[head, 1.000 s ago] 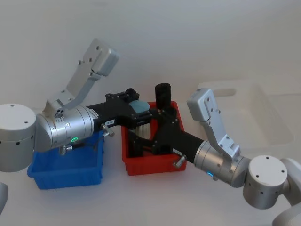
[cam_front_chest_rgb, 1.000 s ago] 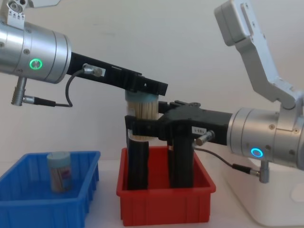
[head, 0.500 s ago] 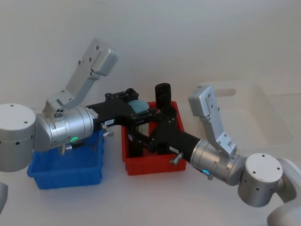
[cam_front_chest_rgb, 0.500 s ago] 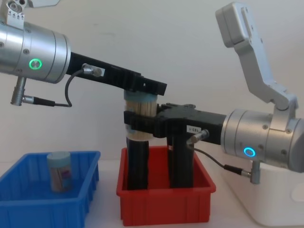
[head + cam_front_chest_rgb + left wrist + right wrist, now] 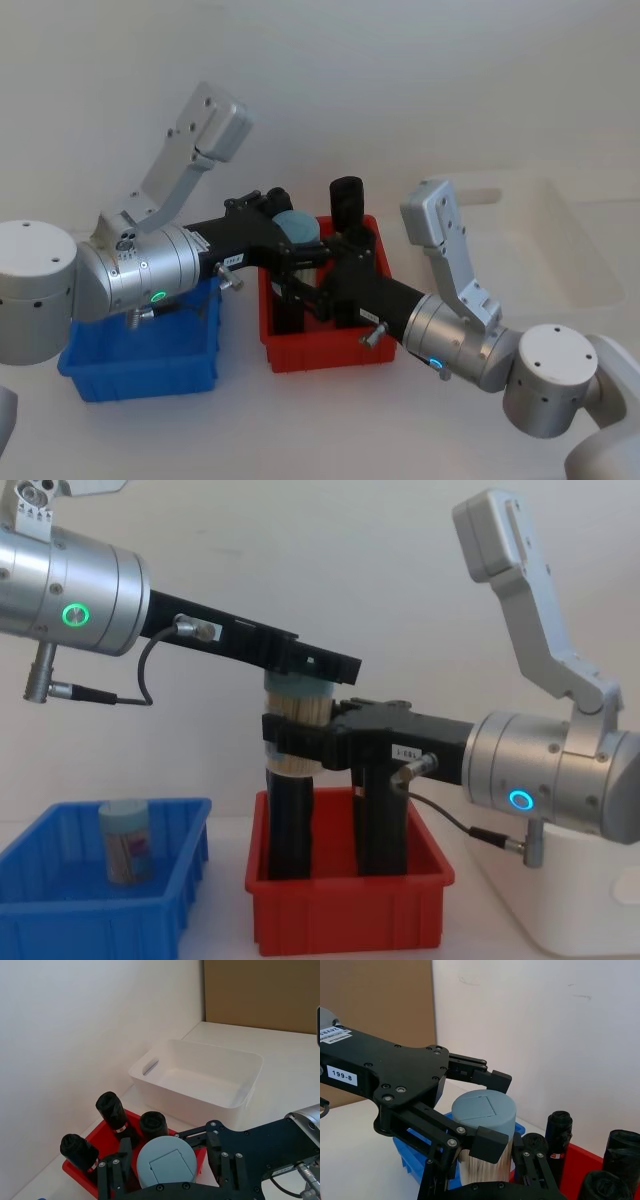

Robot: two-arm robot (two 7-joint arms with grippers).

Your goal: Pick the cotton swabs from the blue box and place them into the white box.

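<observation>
While the right gripper point(image 5: 297, 750) clamps the clear, blue-lidded cotton swabs tub point(image 5: 297, 708) above the red plastic bin point(image 5: 350, 915), the left gripper point(image 5: 315, 668) is letting go of its half-hidden lid.

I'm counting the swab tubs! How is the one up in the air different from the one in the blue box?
The raised tub hangs above the red bin; the resting tub stands inside the blue box. The raised tub is clamped by the right gripper, with the left gripper at its lid; the resting tub is untouched. Both are upright, with pale blue lids.
</observation>
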